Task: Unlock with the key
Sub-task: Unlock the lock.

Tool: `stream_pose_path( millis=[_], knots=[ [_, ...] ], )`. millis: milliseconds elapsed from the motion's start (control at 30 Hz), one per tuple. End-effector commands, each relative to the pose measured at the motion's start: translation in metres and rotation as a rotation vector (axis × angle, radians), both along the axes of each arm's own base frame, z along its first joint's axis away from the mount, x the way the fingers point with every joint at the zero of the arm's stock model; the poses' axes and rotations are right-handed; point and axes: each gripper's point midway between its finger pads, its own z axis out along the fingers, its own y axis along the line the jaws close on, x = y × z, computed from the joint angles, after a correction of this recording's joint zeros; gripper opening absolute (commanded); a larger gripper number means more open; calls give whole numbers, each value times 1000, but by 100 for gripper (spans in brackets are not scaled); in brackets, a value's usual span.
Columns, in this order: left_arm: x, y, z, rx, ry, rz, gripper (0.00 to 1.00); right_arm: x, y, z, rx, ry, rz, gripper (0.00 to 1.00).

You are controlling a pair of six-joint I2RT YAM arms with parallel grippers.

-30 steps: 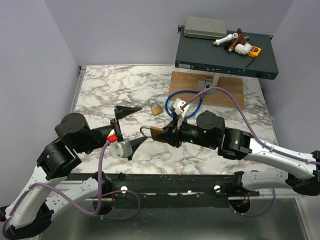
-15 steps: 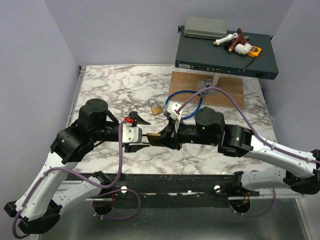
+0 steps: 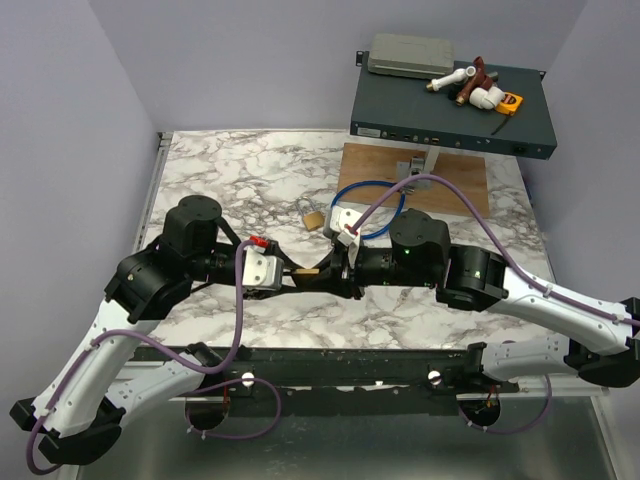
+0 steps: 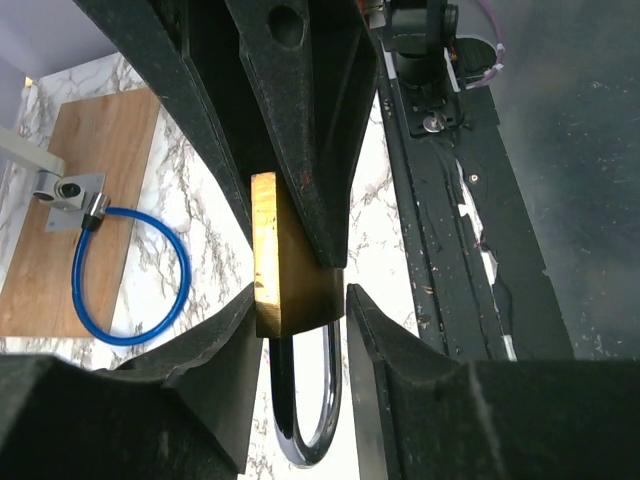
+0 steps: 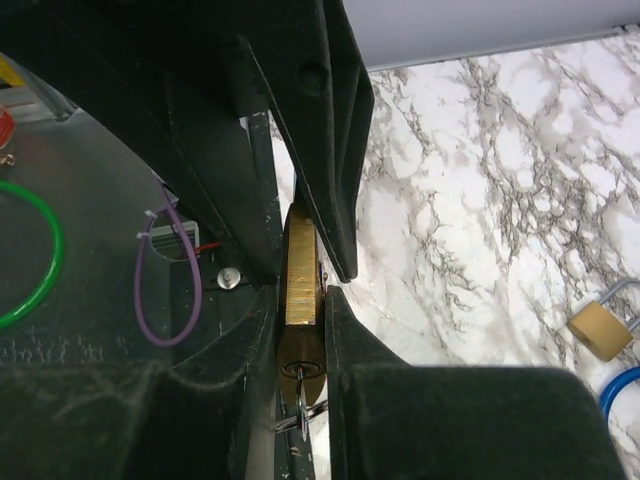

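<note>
over marble table [image 3: 230, 160], right gripper [image 5: 300, 325] clasps brass padlock [image 4: 287, 250], key [image 5: 303, 412] inserted; left gripper [image 4: 300, 300] flanks it, grasp unclear; shackle [image 4: 305, 445] shut.

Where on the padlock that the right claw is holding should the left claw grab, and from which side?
Take the padlock by its brass body, across its broad faces, near the shackle, coming in from the shackle side. That end points at the left claw, while the key sticks out the opposite end, tucked between the fingers of the right claw.
</note>
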Motion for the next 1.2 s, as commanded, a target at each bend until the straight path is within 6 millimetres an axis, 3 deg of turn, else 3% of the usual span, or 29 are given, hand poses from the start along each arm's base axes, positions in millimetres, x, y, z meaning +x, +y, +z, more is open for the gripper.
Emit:
stream_pose_path(
  millis=[0,100,167,233,333,367,433,733,867,967,1167],
  knots=[
    [-8,1,-5,0,44,-24,39,-8,6,49,130,-88,68,1],
    [-7,0,-9,14,68,-26,43,-10,9,47,119,-96,82,1],
    [-8,-1,-10,23,85,-32,39,-12,12,46,116,-100,92,1],
    [-9,-2,-10,21,87,-44,31,-13,15,45,111,-102,102,1],
    [-9,-2,-8,16,72,-47,5,-15,17,43,104,-105,112,1],
    [-8,-1,-9,19,65,-45,0,-15,17,42,103,-105,113,1],
    [-6,0,-12,31,59,-33,0,-14,16,44,108,-110,108,3],
    [-6,1,-9,20,52,-20,0,-10,-11,67,169,-139,29,44],
    [-8,1,-2,3,67,-21,0,-6,-35,74,174,-149,-34,51],
    [-10,0,5,-17,83,-20,0,-9,-47,71,163,-130,-47,48],
    [-13,-3,18,-48,110,-30,0,-24,-46,50,104,-44,15,26]
  ],
)
